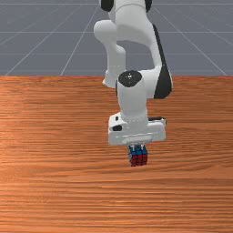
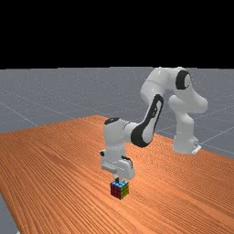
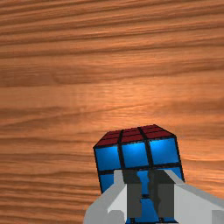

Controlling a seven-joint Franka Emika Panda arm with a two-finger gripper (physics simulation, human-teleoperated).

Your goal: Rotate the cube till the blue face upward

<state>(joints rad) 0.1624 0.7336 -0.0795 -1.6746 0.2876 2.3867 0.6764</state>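
Evidently the cube (image 2: 119,189) sits on the table (image 1: 54,136) with its blue face (image 3: 134,154) already upward, so my gripper (image 3: 148,181), parted only a little over that face and gripping nothing, needn't straddle its sides for another turn.

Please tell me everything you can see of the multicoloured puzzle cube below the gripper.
The multicoloured, plastic-looking puzzle cube has three-by-three coloured squares divided by black lines. Its blue face is up and catches a shine; the red face points toward the front camera, with a yellow one beside it. It appears to sit level on the orange-brown wooden table. The jaws of the white gripper stand slightly apart over its top; whether they touch it, I cannot tell.
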